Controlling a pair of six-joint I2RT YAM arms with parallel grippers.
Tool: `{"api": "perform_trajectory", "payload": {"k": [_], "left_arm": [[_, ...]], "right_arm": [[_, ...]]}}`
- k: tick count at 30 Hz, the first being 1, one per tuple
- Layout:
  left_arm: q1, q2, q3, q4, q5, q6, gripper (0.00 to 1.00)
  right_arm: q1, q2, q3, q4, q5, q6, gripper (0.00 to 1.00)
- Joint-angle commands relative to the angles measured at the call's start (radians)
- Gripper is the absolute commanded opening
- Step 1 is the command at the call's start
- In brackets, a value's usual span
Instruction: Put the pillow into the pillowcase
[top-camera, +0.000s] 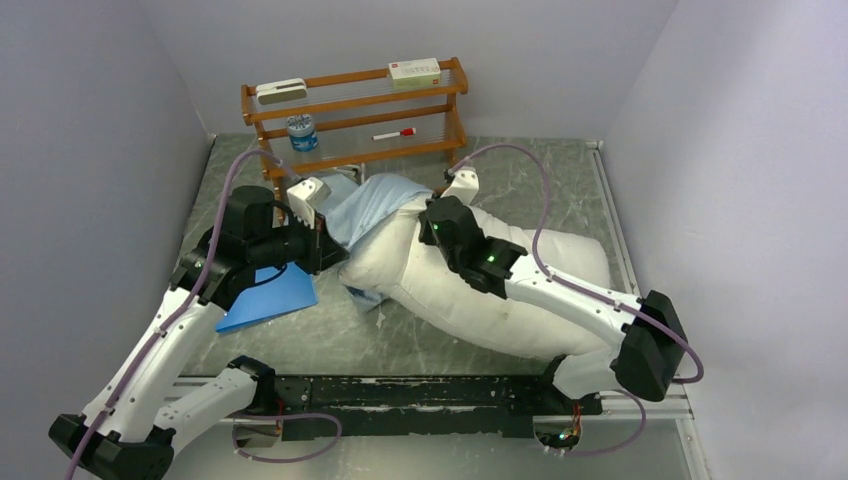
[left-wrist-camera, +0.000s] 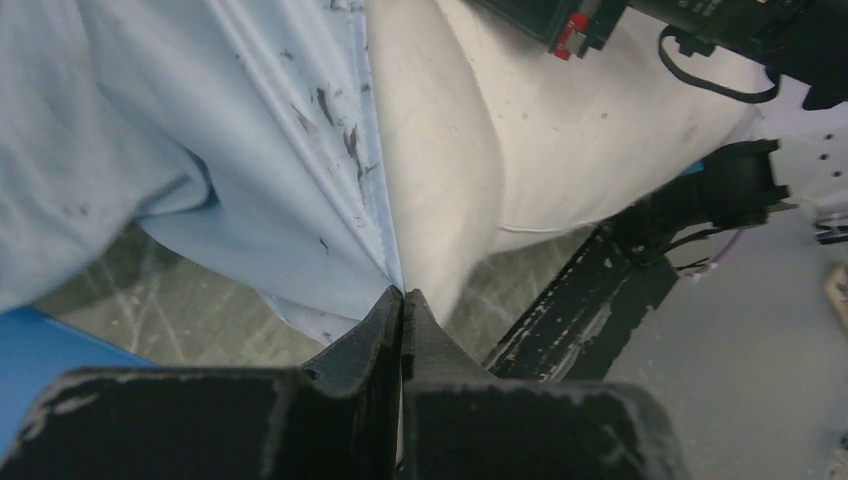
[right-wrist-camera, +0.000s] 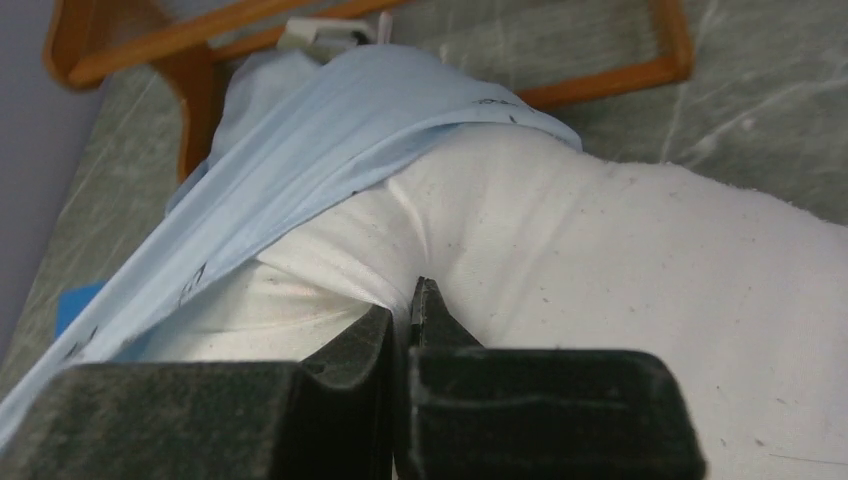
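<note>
The white pillow (top-camera: 540, 285) lies slantwise across the table. Its far left end sits under the light blue pillowcase (top-camera: 370, 205). In the left wrist view my left gripper (left-wrist-camera: 402, 296) is shut on the pillowcase (left-wrist-camera: 250, 150) at its hem, right beside the pillow (left-wrist-camera: 520, 130). In the top view the left gripper (top-camera: 325, 250) is at the pillow's left end. My right gripper (right-wrist-camera: 408, 300) is shut on a pinched fold of the pillow (right-wrist-camera: 620, 260), just below the pillowcase (right-wrist-camera: 330, 130) edge. In the top view the right gripper (top-camera: 432, 222) rests on top of the pillow.
A wooden rack (top-camera: 355, 110) stands at the back with a white box (top-camera: 414, 71), a tin (top-camera: 301, 132) and a marker (top-camera: 393, 133). A flat bright-blue rectangle (top-camera: 270, 300) lies under the left arm. A black rail (top-camera: 420, 392) runs along the near edge.
</note>
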Motion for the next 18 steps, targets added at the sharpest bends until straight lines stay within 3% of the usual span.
{"api": "perform_trajectory", "payload": {"k": [1, 4, 7, 13, 18], "left_arm": [[-0.003, -0.034, -0.031, 0.057, 0.139, -0.089, 0.05], [-0.003, -0.038, -0.062, 0.114, 0.187, -0.136, 0.05], [-0.003, -0.039, -0.076, 0.104, 0.123, -0.129, 0.05], [-0.003, -0.006, -0.141, 0.134, 0.032, -0.107, 0.05], [-0.003, 0.032, -0.151, 0.164, 0.051, -0.122, 0.05]], "right_arm": [[0.009, 0.026, 0.058, 0.039, 0.255, -0.035, 0.00], [0.063, 0.094, 0.067, 0.061, 0.185, -0.018, 0.00], [0.070, 0.124, 0.056, 0.089, 0.012, -0.011, 0.03], [0.030, -0.003, 0.027, 0.079, -0.343, -0.258, 0.62], [0.015, -0.125, -0.027, -0.037, -0.552, -0.504, 0.87]]}}
